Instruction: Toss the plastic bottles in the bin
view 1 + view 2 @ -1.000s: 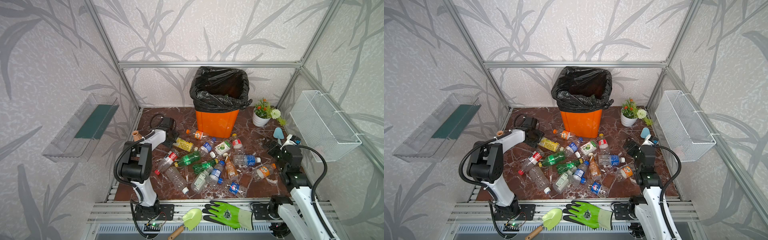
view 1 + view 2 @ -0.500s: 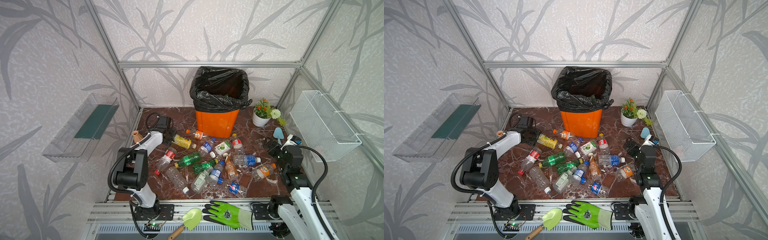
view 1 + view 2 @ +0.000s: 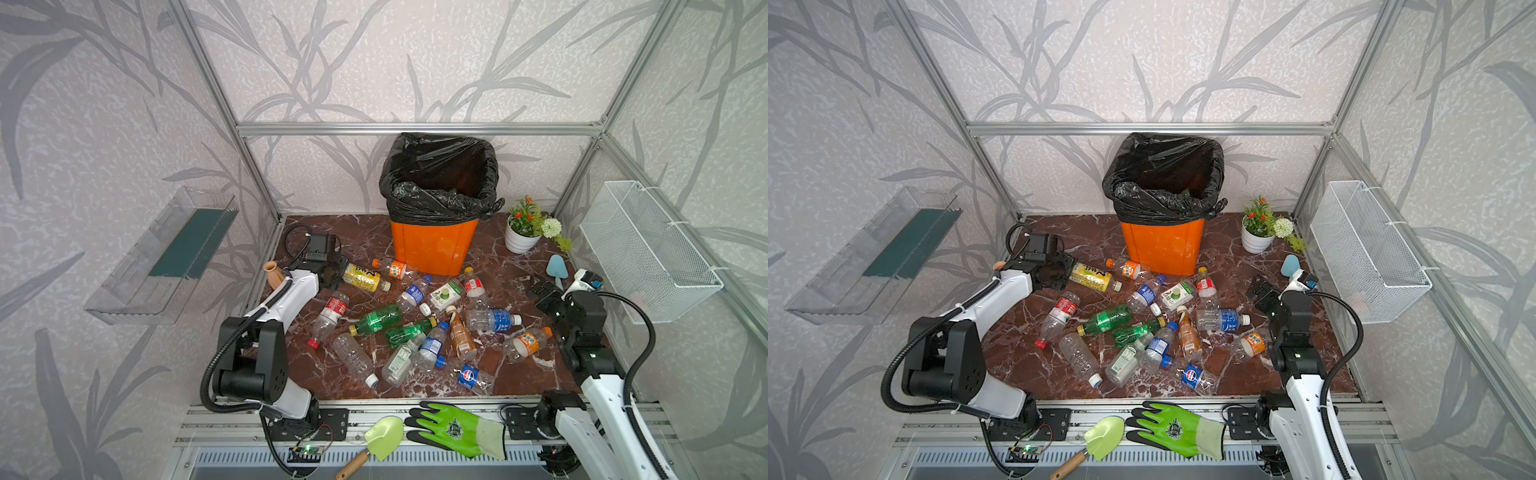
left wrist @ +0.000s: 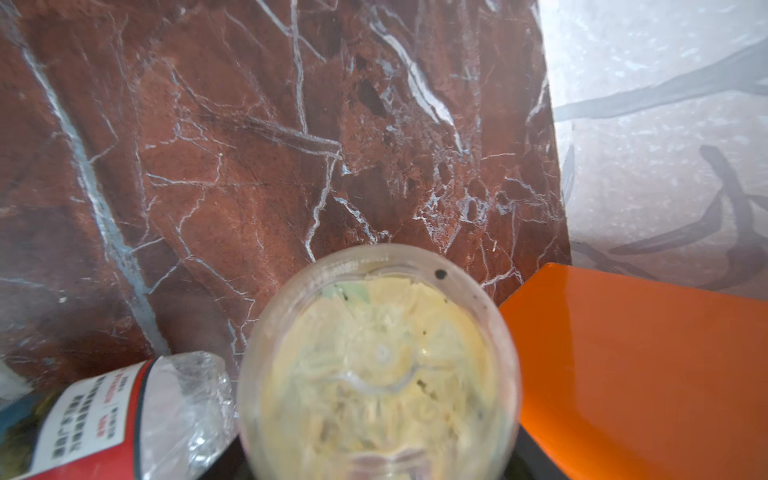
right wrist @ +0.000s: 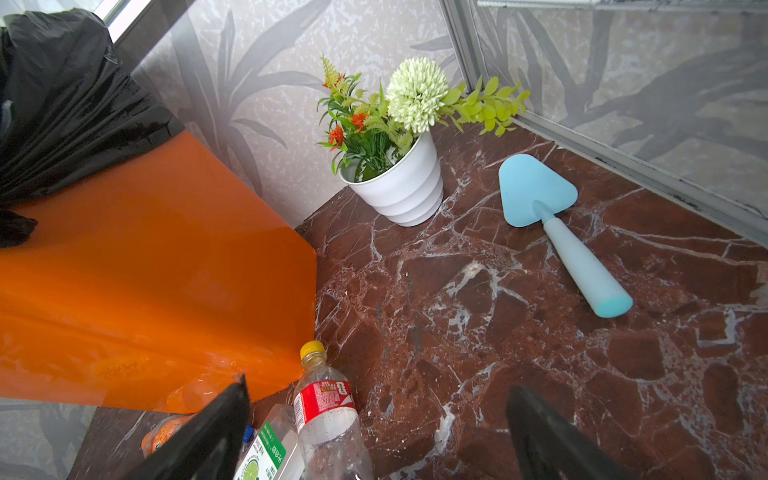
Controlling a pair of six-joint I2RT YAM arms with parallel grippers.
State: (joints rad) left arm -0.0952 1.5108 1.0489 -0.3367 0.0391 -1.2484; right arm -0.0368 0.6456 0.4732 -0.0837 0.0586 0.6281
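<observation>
Your left gripper is low over the left side of the red-brown marbled floor. Its jaws stand on both sides of the base end of a clear plastic bottle with a yellow label. This bottle is held up off the floor, tilted on its side, with the cap end pointing away from the gripper. In the left wrist view the round base of this bottle fills the lower middle, but the fingers do not show there. But the bottle has come up with the gripper, so they hold it. Your right gripper hangs over the right side of the floor, its two black fingers wide apart and gripping no object. The other plastic bottles, clear, green and amber, lie scattered in front of the tall orange plastic bin with the black bag. The bin stands at the back wall, and the yellow-labelled bottle is held near its left front corner, not touching it.
</observation>
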